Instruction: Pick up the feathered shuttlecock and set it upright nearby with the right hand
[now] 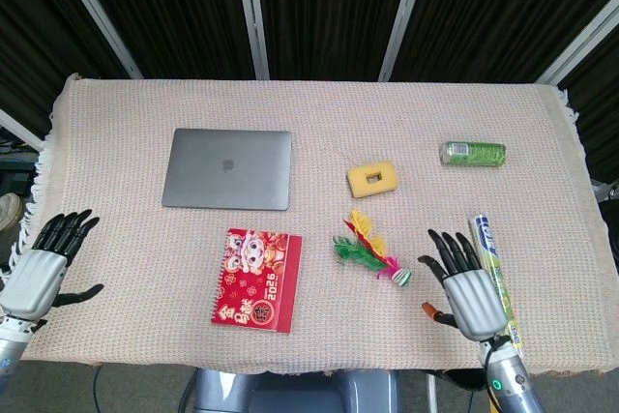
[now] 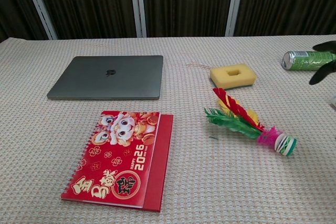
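Note:
The feathered shuttlecock lies on its side near the table's middle, red, yellow and green feathers pointing up-left, its pink and white base toward the right. My right hand hovers open just right of that base, fingers spread and apart from it. In the chest view only its dark fingertips show at the right edge. My left hand hovers open over the table's left front edge.
A closed grey laptop lies at the back left, a red 2026 calendar notebook in front of it. A yellow sponge block sits behind the shuttlecock. A green can lies at the back right, a long tube beside my right hand.

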`<move>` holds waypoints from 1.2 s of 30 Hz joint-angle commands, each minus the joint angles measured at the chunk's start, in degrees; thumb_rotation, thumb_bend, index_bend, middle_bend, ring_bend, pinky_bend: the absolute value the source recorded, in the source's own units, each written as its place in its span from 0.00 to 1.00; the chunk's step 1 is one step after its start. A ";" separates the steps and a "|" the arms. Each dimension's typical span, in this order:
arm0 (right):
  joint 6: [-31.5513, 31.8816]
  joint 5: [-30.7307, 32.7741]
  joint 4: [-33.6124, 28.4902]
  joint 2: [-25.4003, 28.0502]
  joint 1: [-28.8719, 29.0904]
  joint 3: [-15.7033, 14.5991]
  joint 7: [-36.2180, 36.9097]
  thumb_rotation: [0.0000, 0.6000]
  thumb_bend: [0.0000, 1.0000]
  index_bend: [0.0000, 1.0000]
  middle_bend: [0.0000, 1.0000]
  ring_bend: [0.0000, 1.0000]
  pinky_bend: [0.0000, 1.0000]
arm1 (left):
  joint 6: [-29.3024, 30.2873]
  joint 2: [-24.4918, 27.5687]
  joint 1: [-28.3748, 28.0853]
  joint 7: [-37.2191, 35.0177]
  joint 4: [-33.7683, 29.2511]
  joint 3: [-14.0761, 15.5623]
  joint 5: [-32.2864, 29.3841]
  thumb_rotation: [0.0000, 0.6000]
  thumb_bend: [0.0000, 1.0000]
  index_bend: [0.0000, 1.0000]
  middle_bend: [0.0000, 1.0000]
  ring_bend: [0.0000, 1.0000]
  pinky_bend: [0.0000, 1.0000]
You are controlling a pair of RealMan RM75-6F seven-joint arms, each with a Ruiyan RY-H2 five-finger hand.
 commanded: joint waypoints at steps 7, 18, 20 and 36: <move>-14.23 8.55 10.15 -6.04 11.19 7.48 7.51 1.00 0.13 0.31 0.00 0.00 0.00 | -4.17 -0.85 -0.94 2.26 -0.29 -0.56 -3.17 1.00 0.02 0.00 0.00 0.00 0.00; -16.80 11.73 14.42 -10.85 15.14 8.99 4.70 1.00 0.13 0.30 0.00 0.00 0.00 | -5.57 -1.04 -1.89 0.05 0.68 -0.82 -3.54 1.00 0.02 0.00 0.00 0.00 0.00; -17.37 12.49 15.30 -11.66 15.82 9.27 4.41 1.00 0.13 0.30 0.00 0.00 0.00 | -5.66 -1.13 -1.92 0.00 0.81 -0.94 -3.81 1.00 0.03 0.00 0.00 0.00 0.00; -22.74 20.03 22.47 -18.15 21.26 10.93 0.59 1.00 0.13 0.27 0.00 0.00 0.00 | -6.57 -3.15 -2.98 -4.11 4.81 -1.55 -4.28 1.00 0.04 0.00 0.00 0.00 0.00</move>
